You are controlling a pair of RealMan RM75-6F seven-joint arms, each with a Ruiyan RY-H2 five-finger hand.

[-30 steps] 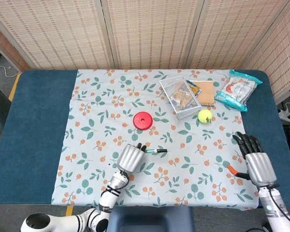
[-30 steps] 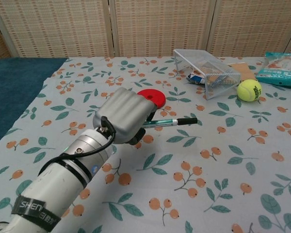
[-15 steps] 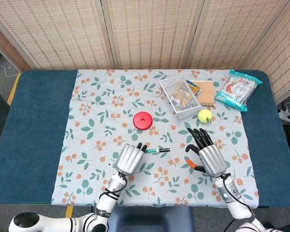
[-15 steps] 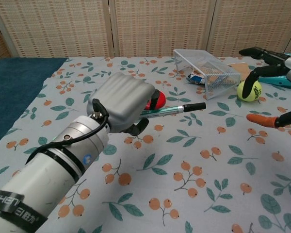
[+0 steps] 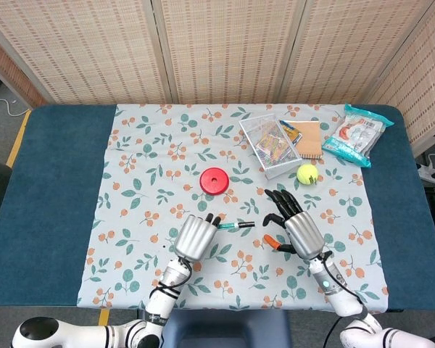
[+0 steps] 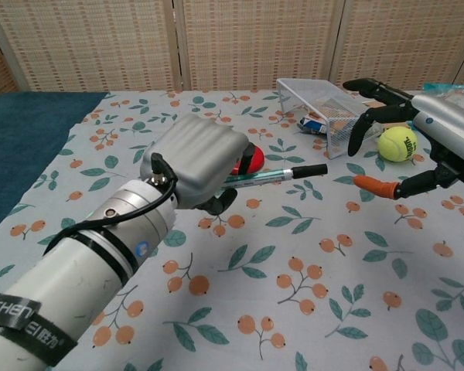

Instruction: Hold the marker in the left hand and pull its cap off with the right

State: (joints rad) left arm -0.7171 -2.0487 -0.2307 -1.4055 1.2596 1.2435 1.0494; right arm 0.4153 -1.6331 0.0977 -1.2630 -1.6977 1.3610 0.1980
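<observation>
Your head view looks steeply down on the whole table (image 5: 51, 181) from above, while your chest view sits low and close, facing forward across the cloth (image 6: 309, 255), both sharing its middle and the screen (image 5: 225, 43) behind.

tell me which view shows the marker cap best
The chest view: the black cap juts clear of the left hand, close and side-on. The head view shows it only as a tiny dark tip.

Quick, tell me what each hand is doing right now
Left hand: closed around the green marker with a black cap, holding it.
Right hand: open, fingers spread, holding nothing, just right of the cap.
</observation>
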